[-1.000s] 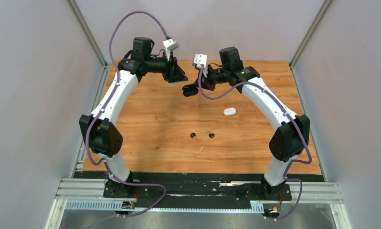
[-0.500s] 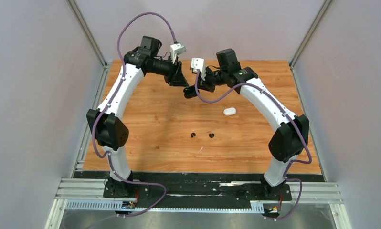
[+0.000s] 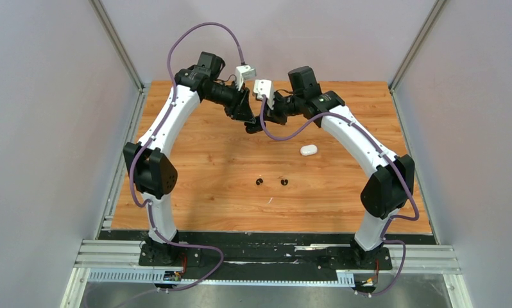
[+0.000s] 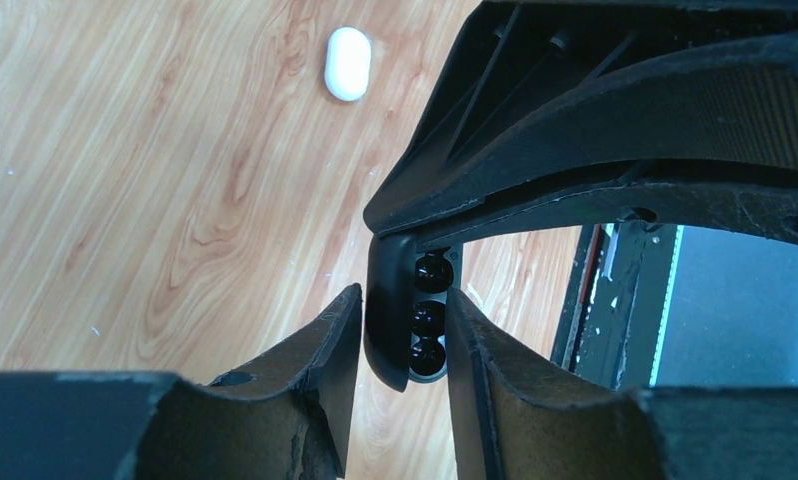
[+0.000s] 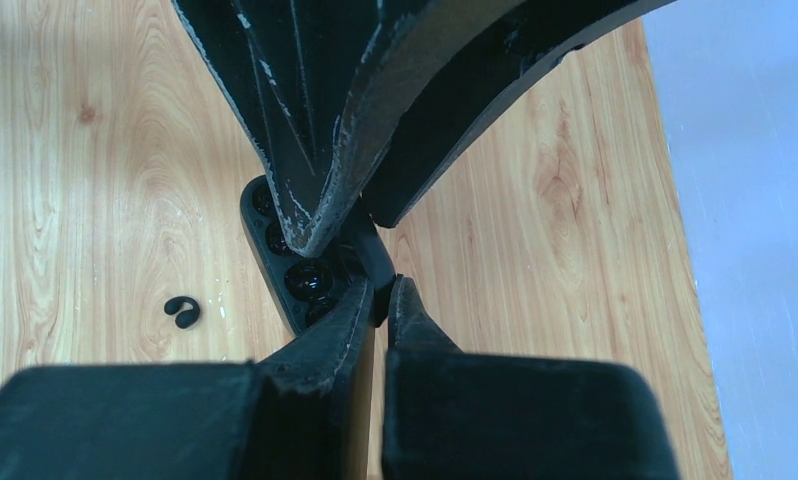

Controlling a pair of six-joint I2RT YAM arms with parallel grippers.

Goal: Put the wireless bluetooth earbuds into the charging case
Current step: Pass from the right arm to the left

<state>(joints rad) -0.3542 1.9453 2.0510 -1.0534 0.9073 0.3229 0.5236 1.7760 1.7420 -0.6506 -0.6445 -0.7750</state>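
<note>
Since the earlier frame, the left arm had dipped slightly over the far end of the wooden table (image 3: 196,167), which was boxed in by plain grey walls (image 3: 48,128). That brought the left gripper (image 4: 403,295) up against the right gripper (image 5: 382,290), which had edged slightly towards it. Both arms arched high, wrists meeting above the far centre. The right gripper's fingers were pinched almost together on an edge of the open black charging case (image 4: 390,330), held off the table. The left gripper's fingers closely bracketed the case body; whether they pressed on it could not be told. Two black earbuds (image 3: 260,182) lay apart at the table's centre, and a white charging case (image 3: 308,150) lay right of centre.
</note>
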